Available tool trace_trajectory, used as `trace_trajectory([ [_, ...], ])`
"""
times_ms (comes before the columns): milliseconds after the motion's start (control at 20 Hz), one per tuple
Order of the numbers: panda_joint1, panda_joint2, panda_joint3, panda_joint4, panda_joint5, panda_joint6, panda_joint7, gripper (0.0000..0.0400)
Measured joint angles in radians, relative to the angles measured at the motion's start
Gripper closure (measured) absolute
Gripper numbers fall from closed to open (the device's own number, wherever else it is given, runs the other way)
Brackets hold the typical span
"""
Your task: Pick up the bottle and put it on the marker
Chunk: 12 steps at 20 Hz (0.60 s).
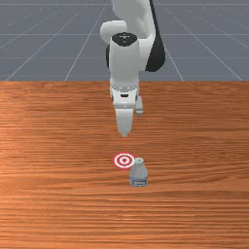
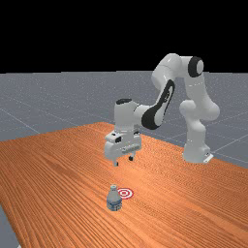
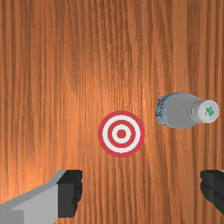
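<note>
My gripper [image 2: 123, 161] hangs above the table [image 1: 58, 146], its two fingers spread wide with nothing between them, and the bottle [image 2: 114, 198] stands upright on the wood, just beside the red-and-white marker [image 3: 121, 134] and not on it. I take it for a light thing with thin, smooth walls, likely to give a little if I squeeze hard and to slip if I squeeze too softly; breaking seems a small worry. The shoulder slopes inward, so fingers closing there could slide up; I would rather hold the straighter body lower down, one finger on each side, and keep off the narrow cap [image 3: 207, 111] (a poor handle, I should think). The cap is pale with a small green mark on it, whose meaning I cannot make out. Around the lower body runs a bluish label [image 3: 161, 111] with dark print, but no word or brand can be read.
</note>
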State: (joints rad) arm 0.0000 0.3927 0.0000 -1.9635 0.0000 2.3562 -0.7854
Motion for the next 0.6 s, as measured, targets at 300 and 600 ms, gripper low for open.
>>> trace_trajectory([
  [300, 0.002, -0.109, 0.002, 0.406, 0.0, -0.575, 0.008, 0.0223],
  [600, 0.038, -0.108, 0.024, 0.415, -0.004, -0.577, 0.056, 0.0011],
])
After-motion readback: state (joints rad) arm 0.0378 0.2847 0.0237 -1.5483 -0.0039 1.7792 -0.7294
